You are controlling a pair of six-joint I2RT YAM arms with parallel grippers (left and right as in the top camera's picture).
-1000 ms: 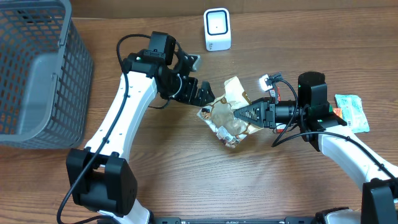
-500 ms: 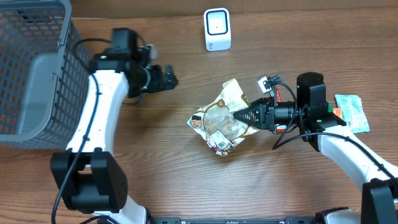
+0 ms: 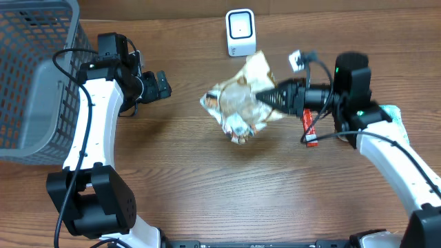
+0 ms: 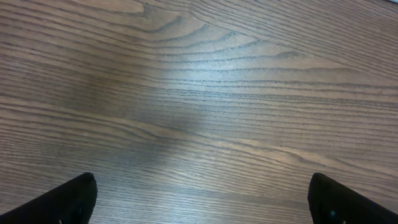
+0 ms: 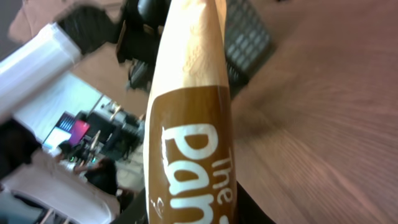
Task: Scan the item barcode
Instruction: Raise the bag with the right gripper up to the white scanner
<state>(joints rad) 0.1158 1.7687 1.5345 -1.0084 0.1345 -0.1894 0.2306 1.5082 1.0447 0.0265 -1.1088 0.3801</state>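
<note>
Right tool (image 3: 262,99) pinches crinkled tan-and-brown snack bag (image 3: 234,111) (white lettering); left tool (image 3: 165,87) spread.

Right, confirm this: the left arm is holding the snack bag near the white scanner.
Not quite: the right arm's fingers hold the snack bag near the white scanner. The left fingers are open and empty, over by the basket. The overhead view shows it.
</note>
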